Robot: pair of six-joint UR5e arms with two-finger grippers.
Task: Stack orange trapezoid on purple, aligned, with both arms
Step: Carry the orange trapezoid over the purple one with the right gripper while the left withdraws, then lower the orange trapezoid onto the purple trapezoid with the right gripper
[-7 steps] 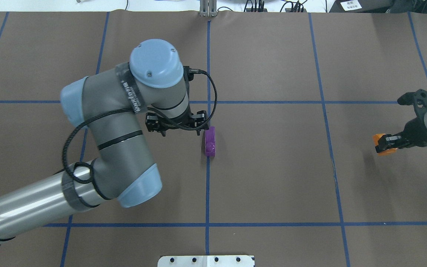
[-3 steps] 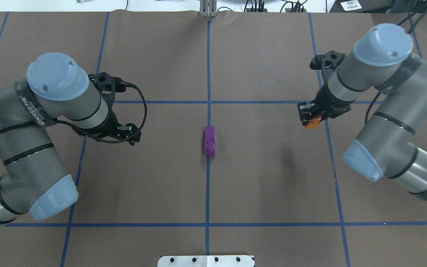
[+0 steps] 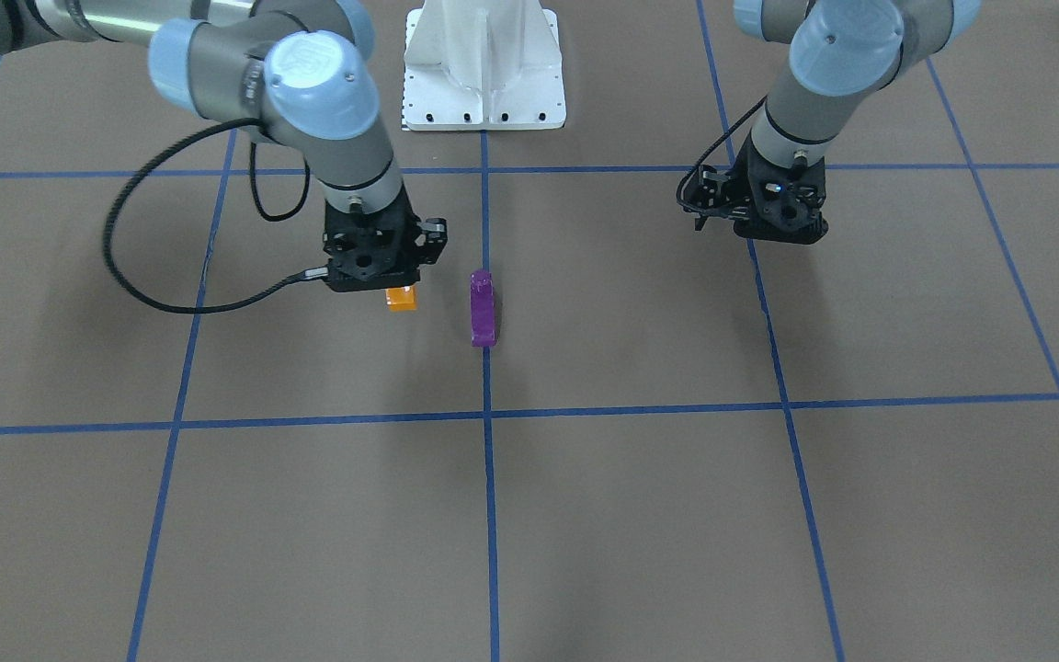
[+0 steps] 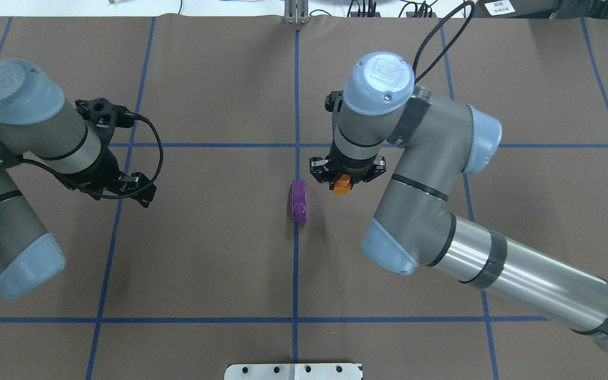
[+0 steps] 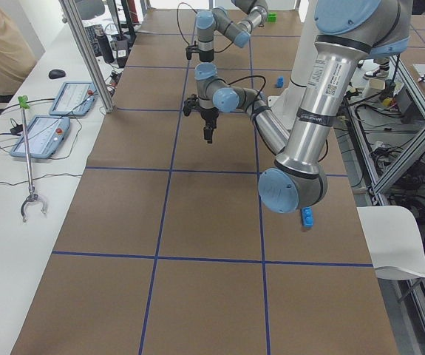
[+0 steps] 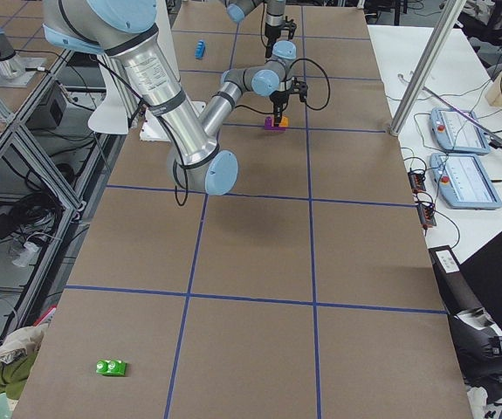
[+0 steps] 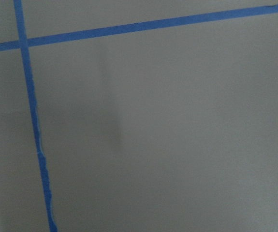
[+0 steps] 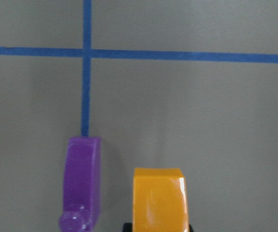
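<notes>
Right end effector [image 4: 343,180], clamping orange trapezoid [image 4: 342,187], is hovering at 3 o'clock of purple [image 4: 299,200]; descending w/ offset is risking toppling it.

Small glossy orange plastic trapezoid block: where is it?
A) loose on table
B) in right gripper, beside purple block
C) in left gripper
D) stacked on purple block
B: the small glossy orange plastic trapezoid block sits in the right gripper, clear of the small glossy purple plastic block beside it.
</notes>
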